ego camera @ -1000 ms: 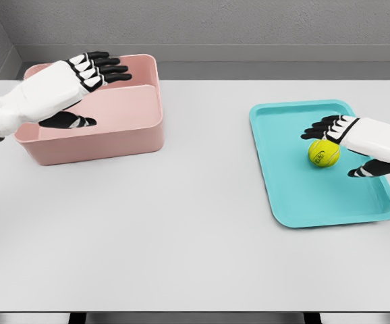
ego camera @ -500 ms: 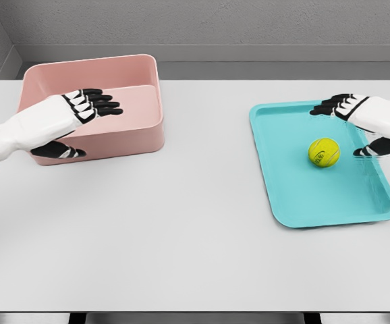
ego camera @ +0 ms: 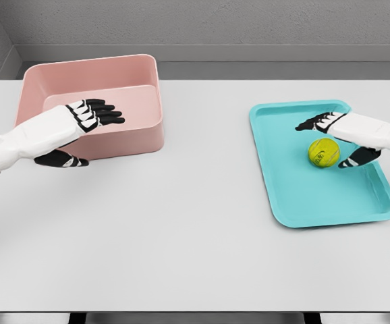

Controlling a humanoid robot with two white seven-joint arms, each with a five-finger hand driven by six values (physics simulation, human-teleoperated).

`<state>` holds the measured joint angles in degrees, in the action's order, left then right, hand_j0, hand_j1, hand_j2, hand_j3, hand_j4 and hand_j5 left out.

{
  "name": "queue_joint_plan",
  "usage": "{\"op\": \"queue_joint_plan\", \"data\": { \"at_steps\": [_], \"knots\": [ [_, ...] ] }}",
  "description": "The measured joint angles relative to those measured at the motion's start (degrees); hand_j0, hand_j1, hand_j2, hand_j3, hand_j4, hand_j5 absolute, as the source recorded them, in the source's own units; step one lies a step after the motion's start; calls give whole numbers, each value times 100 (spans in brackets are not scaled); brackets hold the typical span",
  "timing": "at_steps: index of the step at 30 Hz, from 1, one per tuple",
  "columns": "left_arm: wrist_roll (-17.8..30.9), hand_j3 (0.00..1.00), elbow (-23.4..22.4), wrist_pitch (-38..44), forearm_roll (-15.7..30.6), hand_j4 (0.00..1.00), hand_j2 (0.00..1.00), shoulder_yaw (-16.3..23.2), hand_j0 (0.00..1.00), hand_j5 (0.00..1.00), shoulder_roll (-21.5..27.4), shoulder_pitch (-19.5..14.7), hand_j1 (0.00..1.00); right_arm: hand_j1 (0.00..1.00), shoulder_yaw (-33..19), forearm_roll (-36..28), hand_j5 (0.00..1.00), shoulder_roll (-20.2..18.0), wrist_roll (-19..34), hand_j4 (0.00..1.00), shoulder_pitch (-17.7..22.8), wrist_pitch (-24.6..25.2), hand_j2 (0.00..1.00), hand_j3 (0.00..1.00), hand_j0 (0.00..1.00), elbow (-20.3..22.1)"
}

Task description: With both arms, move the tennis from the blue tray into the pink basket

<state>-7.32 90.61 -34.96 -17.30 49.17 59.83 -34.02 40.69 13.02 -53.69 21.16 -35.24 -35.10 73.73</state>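
Head view is showing the tennis ball (ego camera: 324, 152) lying in the blue tray (ego camera: 296, 202), seemingly between the right robot hand's (ego camera: 340, 138) spread fingers and thumb, ungrasped; the left robot hand (ego camera: 73, 128), fingers extended, is hovering by the pink basket (ego camera: 148, 74).

Right hand (ego camera: 347, 135) hovers over the blue tray (ego camera: 296, 196), fingers spread, thumb just beside the yellow tennis ball (ego camera: 324, 152) and nothing gripped. The ball sits on the tray's far half. Across the white table (ego camera: 181, 229), the left hand (ego camera: 70, 128) hangs open over the front wall of the pink basket (ego camera: 141, 81).
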Motion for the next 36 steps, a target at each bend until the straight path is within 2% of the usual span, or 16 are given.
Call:
{"op": "queue_joint_plan", "data": {
  "at_steps": [16,36],
  "knots": [
    [6,100,8,0,4,100,100,10,100,100,-71,203,100,100,141,145,100,219,54,100,-176,0,100,100,100,-562],
    [-1,100,24,0,12,100,100,10,100,100,-104,273,100,100,221,343,100,343,57,100,-220,0,100,100,100,-739]
  ]
}}
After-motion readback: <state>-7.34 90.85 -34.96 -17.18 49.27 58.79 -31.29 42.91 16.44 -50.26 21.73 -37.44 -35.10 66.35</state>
